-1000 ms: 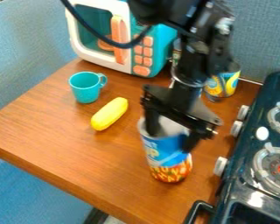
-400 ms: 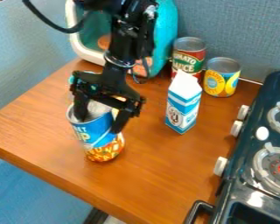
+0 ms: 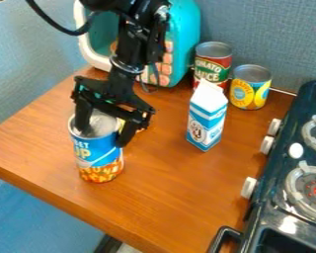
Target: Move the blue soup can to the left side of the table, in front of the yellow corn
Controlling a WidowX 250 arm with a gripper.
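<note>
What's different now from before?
The big can moved toward the left side of the picture, and the tool moved along with it, holding it at its top. The red can, yellow can, toy microwave and stove stayed put.

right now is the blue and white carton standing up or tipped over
Upright: the blue and white gable-topped carton stands base-down on the brown wooden table, its white peak uppermost.

toy microwave: top chopped off by upper edge, door half behind the arm
stove: runs off right edge
tall can: rim partly behind end effector lol
</note>
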